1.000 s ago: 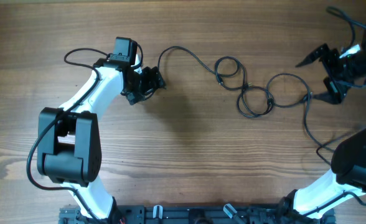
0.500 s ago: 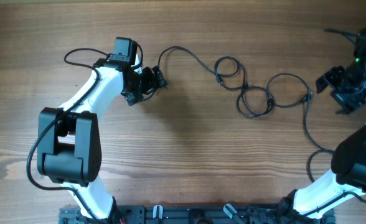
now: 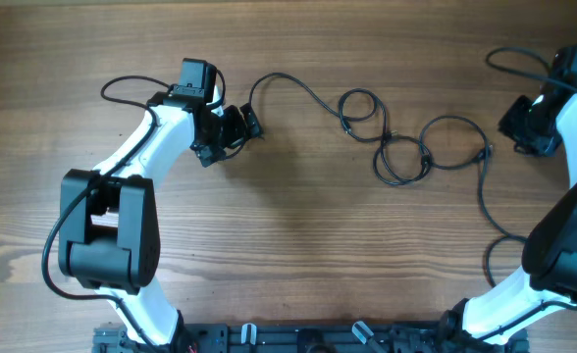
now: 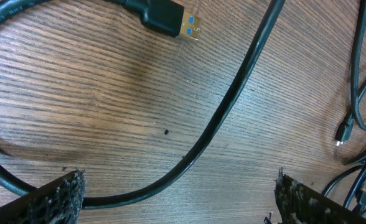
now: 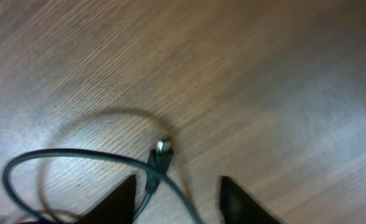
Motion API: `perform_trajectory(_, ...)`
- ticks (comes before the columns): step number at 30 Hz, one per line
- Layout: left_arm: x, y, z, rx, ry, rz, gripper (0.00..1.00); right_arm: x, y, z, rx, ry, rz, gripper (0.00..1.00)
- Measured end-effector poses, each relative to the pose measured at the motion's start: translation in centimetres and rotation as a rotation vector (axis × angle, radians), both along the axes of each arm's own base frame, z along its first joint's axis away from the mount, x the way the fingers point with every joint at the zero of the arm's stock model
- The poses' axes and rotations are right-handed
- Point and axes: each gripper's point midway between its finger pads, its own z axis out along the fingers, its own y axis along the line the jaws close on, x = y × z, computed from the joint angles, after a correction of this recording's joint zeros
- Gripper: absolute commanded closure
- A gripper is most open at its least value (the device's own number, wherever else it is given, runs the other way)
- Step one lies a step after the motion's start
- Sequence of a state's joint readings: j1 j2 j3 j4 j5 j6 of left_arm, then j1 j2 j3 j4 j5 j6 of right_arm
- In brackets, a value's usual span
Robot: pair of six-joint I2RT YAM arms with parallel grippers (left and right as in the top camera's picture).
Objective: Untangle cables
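Black fingers of our left gripper have spread wide, holding nothing, with a USB plug lying just ahead. Our right gripper has swung outward, jaws narrowing but still gapped, nothing visibly pinched. Between them the cables lie looped as before, so we judge the untangling undone.

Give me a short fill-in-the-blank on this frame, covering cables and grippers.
1. The left gripper has its jaws wide ___.
2. The USB plug lies on the ___, in no grip.
3. Seen from overhead, the looped cables lie ___ the left gripper and the right gripper.
Missing words: open; table; between.
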State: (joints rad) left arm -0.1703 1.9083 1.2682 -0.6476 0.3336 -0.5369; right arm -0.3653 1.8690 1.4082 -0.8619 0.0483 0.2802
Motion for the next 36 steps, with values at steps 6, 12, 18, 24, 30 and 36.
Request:
perform_trajectory(6,0.2,0.0,0.0,-0.001,-0.007,0.000,0.00,1.0,1.3,-2.5,0.031,-0.072,0.139,0.49)
perform_trajectory(12,0.2,0.0,0.1,-0.001,-0.008,0.000,0.00,1.3,1.9,-4.8,0.031,-0.132,0.201,0.64)
perform_trajectory(18,0.2,0.0,0.1,-0.001,-0.008,0.000,0.00,1.6,2.2,-5.6,0.024,-0.170,0.227,0.96)
perform_trajectory(24,0.2,0.0,0.1,-0.001,-0.008,0.000,0.00,2.0,2.0,-5.5,0.015,-0.185,0.236,0.44)
perform_trajectory(30,0.2,0.0,0.1,-0.001,-0.008,0.000,0.00,-0.5,3.0,-6.5,0.069,-0.081,0.233,0.35)
perform_trajectory(36,0.2,0.0,0.1,-0.001,-0.008,0.000,0.00,-1.1,3.2,-7.0,0.073,-0.066,0.242,0.96)
